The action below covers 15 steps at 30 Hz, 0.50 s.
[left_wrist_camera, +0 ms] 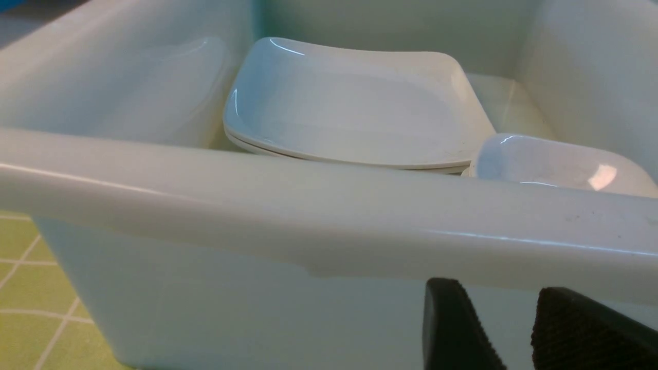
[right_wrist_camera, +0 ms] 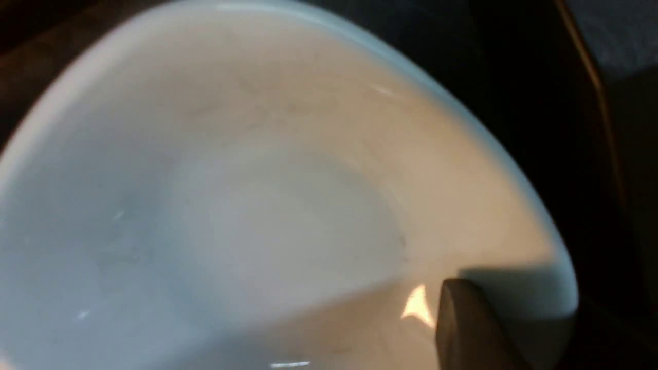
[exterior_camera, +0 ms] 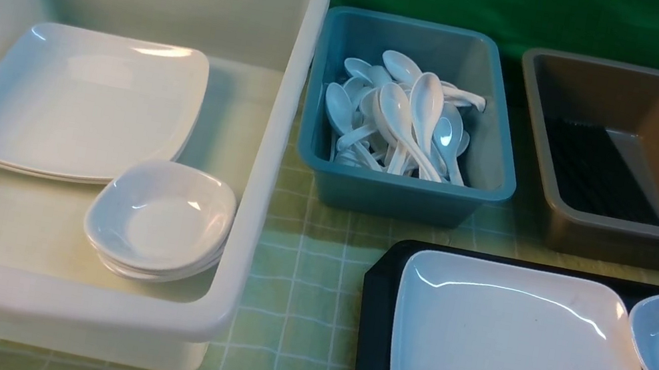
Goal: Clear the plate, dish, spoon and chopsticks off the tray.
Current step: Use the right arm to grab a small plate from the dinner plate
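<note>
The table was covered with a light green cloth that had thin white lines making squares. A big white tub sat on the left side of it. A smaller blue bin stood just beside the tub at the back in the middle, and a brown bin stood near the blue one at the back on the right. The black tray lay flat on the cloth at the front right, in front of the blue and brown bins and apart from the white tub, with green cloth showing between them.
</note>
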Each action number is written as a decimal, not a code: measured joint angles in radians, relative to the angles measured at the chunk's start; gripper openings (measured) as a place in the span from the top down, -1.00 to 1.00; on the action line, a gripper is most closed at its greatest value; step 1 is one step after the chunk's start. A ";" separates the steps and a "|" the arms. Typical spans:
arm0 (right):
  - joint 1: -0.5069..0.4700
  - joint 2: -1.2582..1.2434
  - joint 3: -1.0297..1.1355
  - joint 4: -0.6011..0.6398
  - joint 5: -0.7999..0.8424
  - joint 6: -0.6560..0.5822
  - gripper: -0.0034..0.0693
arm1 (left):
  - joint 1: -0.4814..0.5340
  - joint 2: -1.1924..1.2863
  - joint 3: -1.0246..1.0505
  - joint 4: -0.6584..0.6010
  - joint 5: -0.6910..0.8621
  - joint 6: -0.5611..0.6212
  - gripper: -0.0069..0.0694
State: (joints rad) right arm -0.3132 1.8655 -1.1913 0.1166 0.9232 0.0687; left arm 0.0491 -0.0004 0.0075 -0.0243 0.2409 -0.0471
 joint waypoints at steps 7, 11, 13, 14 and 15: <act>0.000 -0.064 0.000 -0.012 0.006 -0.047 0.57 | 0.000 0.000 0.000 0.000 0.000 0.001 0.23; 0.000 -0.126 0.000 -0.011 0.011 -0.080 0.65 | 0.000 0.000 0.000 0.000 0.000 0.001 0.23; 0.000 -0.151 0.000 -0.011 0.019 -0.089 0.69 | 0.000 0.000 0.000 0.000 0.000 0.001 0.23; 0.000 -0.166 0.000 -0.012 0.024 -0.093 0.73 | 0.000 0.000 0.000 0.000 0.000 0.001 0.23; 0.000 -0.174 0.000 -0.012 0.027 -0.096 0.77 | 0.000 0.000 0.000 0.000 0.000 0.001 0.23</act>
State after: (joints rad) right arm -0.3132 1.6916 -1.1913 0.1044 0.9500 -0.0276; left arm 0.0491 -0.0004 0.0075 -0.0243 0.2409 -0.0457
